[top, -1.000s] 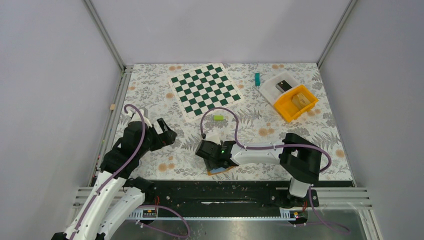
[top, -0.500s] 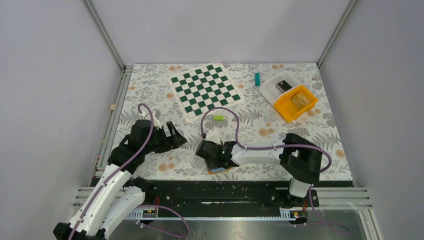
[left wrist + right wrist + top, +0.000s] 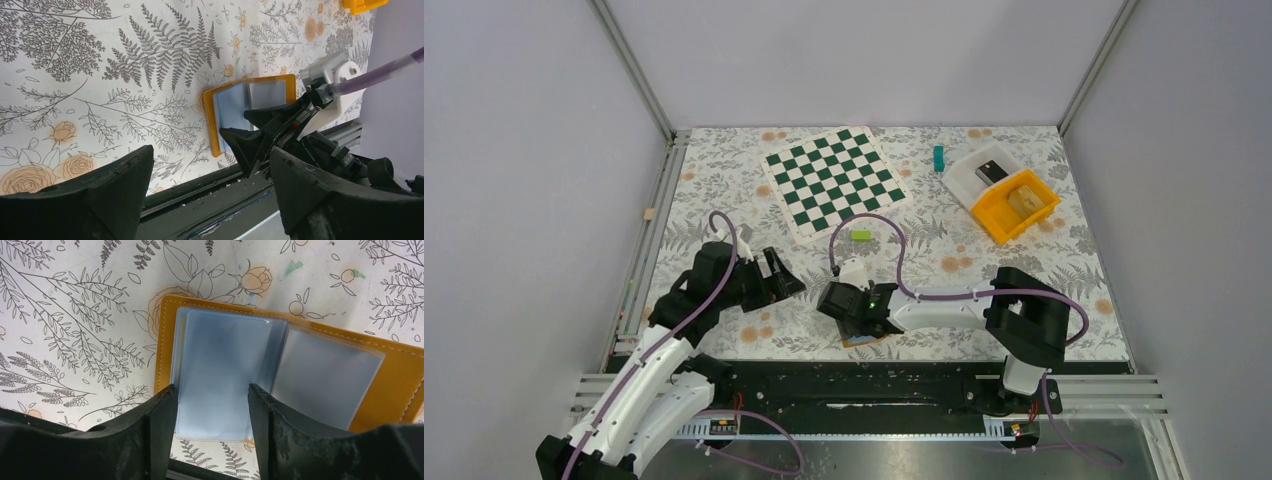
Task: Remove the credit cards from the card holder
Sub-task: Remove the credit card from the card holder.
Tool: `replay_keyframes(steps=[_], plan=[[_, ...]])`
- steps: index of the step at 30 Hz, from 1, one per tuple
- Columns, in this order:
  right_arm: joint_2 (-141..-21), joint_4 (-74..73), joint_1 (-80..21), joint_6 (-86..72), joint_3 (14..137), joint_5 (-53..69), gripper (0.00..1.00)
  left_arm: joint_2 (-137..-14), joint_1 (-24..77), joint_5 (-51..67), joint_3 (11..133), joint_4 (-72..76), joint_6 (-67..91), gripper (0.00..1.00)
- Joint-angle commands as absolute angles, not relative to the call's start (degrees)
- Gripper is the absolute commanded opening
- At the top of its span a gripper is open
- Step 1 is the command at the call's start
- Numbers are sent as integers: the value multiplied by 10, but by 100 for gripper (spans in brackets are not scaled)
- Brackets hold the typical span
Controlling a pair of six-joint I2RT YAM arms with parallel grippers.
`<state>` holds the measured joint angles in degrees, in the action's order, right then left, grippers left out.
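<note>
The orange card holder (image 3: 862, 341) lies open near the table's front edge, also in the left wrist view (image 3: 270, 81) and the right wrist view (image 3: 165, 340). A light-blue credit card (image 3: 220, 365) sits in its left sleeve, its lower edge past the holder's rim; it also shows from the left wrist (image 3: 230, 107). A clear sleeve (image 3: 325, 375) lies to its right. My right gripper (image 3: 212, 392) is open directly over the holder (image 3: 849, 312), its fingers straddling the blue card. My left gripper (image 3: 786, 280) is open and empty, left of the holder, pointing at it (image 3: 212, 155).
A green-and-white chessboard (image 3: 836, 183) lies at the back middle, with a small green block (image 3: 861, 236) before it. A teal block (image 3: 938, 158), a white bin (image 3: 969, 175) and an orange bin (image 3: 999, 222) stand at the back right. The black rail (image 3: 874, 375) borders the front edge.
My left arm has swung right, bringing its open gripper closer to the holder. My right gripper has stayed over the holder with hardly any shift.
</note>
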<state>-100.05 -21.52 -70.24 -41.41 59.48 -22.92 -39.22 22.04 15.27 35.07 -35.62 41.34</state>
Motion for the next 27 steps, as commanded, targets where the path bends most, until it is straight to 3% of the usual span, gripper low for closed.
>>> replay_keyframes(steps=[1,10,18,27], plan=[[-992,-227,-704,-432,578,-257,61,-395,218,180,343,-313,425,85],[-989,-211,-703,-453,554,-241,57,-406,221,208,308,-279,448,80],[-964,-178,-685,-462,514,-219,36,-413,250,199,276,-242,473,78],[-894,-55,-653,-475,434,-146,23,-474,332,159,238,-152,520,73]])
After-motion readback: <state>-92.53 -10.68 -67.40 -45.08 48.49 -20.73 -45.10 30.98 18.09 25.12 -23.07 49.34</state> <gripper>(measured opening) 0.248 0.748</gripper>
